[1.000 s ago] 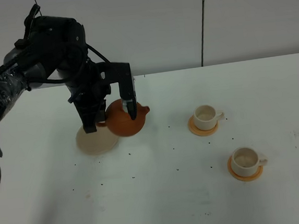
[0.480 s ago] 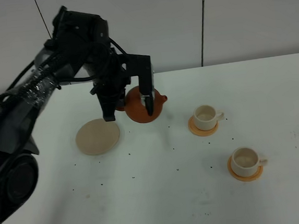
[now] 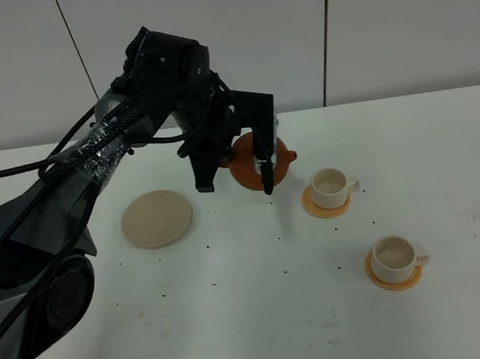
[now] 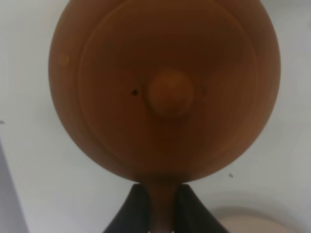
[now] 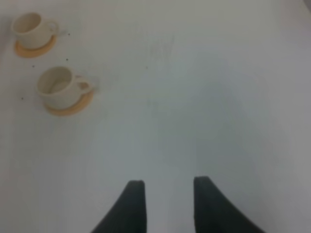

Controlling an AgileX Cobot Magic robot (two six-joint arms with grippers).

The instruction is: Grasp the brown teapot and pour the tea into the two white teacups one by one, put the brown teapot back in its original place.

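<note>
Teapot (image 3: 251, 163) clamped in left hand (image 4: 160, 190), beside far cup (image 3: 331, 187); near cup (image 3: 395, 256) apart; right hand (image 5: 168, 182) spread above table (image 5: 218, 97).

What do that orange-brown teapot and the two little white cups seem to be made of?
The teapot looks like unglazed clay: matte terracotta surface, no glare, faint concentric rings on its lid. The far cup and the near cup seem glazed ceramic: smooth, cream-white; plastic can't be ruled out.

High view overlooks the table (image 3: 260, 312) — right wrist view shares its teacups (image 3: 330, 186).
</note>
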